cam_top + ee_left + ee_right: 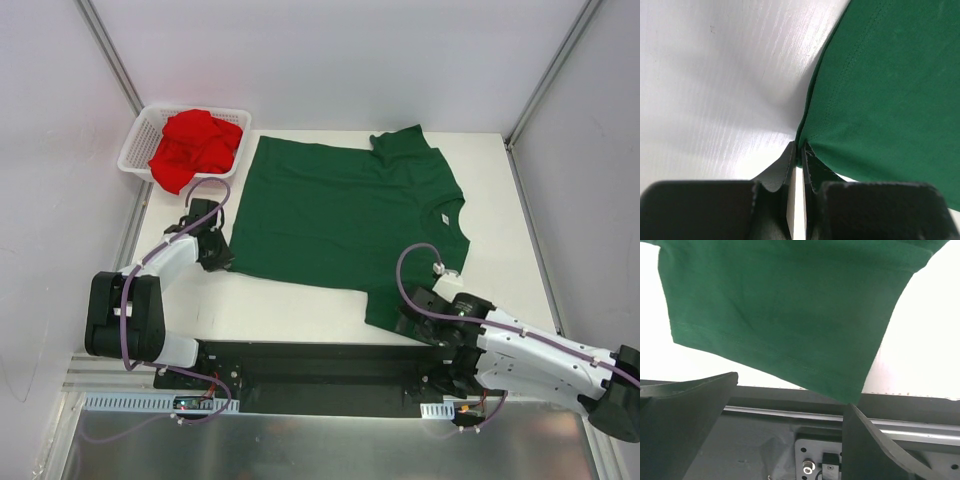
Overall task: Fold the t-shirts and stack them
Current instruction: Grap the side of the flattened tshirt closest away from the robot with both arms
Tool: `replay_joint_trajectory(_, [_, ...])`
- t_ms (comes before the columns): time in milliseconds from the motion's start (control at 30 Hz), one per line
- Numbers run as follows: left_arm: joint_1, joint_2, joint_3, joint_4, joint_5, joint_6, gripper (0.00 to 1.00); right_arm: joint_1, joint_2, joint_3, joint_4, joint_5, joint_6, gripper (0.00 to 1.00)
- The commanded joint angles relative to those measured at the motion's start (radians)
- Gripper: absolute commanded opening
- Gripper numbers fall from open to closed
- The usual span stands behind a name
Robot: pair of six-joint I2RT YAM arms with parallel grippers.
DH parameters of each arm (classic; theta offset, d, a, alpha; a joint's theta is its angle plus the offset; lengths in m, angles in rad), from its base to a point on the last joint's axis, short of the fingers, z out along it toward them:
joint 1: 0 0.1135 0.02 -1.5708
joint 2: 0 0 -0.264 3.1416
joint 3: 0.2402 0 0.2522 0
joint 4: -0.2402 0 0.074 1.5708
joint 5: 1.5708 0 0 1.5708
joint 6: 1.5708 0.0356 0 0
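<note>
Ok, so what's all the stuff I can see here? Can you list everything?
green t-shirt: one, dark green, spread flat on the table
red t-shirt: one, bright red, crumpled in the basket
basket: one, white mesh, at the table's far left corner
table: one, white, under the green t-shirt
left gripper: one, black, shut on a hem corner of the green t-shirt
right gripper: one, black, open, by the green t-shirt's near sleeve
</note>
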Motion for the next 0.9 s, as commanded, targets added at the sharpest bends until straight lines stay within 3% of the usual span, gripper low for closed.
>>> replay_joint_trajectory(0, [0.007,0.011,0.046,-0.001,-0.012,-0.007,0.0,0.018,-0.023,-0.008,-0.089,0.001,0.059,0.96])
replay_joint_trajectory(467, [0.039,0.072,0.115,0.025,0.002,-0.007,0.0,0.036,0.105,0.096,-0.092,0.039,0.053,0.96])
replay_joint_trajectory(867, [0.048,0.173,0.197,0.042,0.017,-0.006,0.0,0.045,0.174,0.084,-0.051,-0.004,0.061,0.96])
